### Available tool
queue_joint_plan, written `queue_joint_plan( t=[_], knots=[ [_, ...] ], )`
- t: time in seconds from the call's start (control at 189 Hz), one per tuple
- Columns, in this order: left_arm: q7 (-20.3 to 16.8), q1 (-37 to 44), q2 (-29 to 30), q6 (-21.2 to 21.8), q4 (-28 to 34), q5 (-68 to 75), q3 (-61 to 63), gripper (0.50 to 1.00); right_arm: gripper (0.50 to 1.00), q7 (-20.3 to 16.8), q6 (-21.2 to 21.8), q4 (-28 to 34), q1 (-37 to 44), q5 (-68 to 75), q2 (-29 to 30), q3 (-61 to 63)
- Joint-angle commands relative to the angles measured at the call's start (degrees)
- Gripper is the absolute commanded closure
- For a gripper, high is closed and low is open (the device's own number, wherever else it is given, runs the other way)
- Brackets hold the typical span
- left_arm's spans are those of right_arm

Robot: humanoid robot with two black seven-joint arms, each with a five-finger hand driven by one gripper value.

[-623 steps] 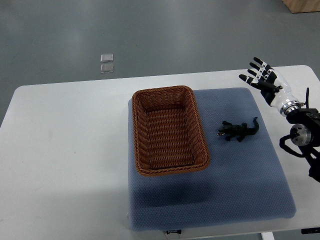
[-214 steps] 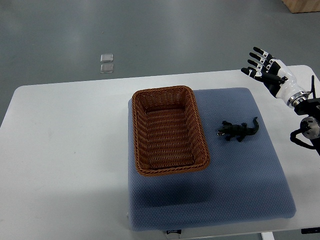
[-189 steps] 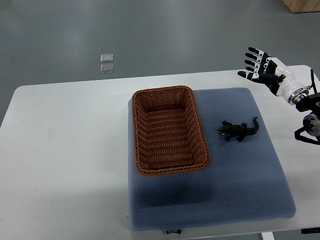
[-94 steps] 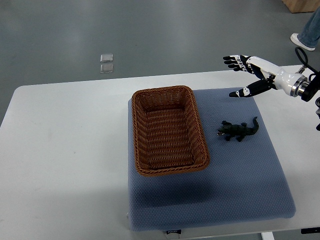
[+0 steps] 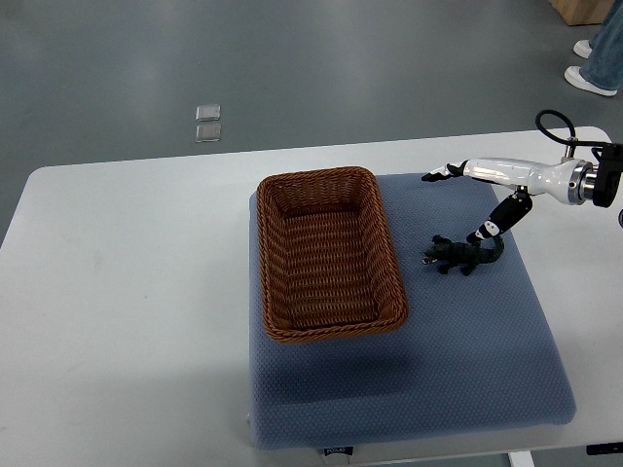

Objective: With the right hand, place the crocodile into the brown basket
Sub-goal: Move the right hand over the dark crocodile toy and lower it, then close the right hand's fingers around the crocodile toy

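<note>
Right hand point(image 5: 500, 175) extended from right edge, fingers point(image 5: 440, 176) spread — thumb angled down

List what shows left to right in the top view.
Clear squares on the floor → basket → crocodile → person's shoes. The right hand overlaps the crocodile sideways, so it is left out.

Logged white worktop point(image 5: 127, 292) carrying blue-grey padded mat point(image 5: 409, 384). Noted two small clear squares point(image 5: 206, 132) lying on grey floor point(image 5: 341, 68) beyond far edge. Recorded person's shoes point(image 5: 594, 86) and trouser leg point(image 5: 611, 39) at top right.
</note>
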Motion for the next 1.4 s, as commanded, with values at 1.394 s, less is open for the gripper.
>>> queue_joint_plan(
  t=[1.394],
  knots=[
    [0.0, 0.0, 0.0, 0.01, 0.0, 0.0, 0.0, 0.5, 0.583, -0.17, -9.19, -3.79, 3.57, -14.54, 2.51, -13.78]
  ],
)
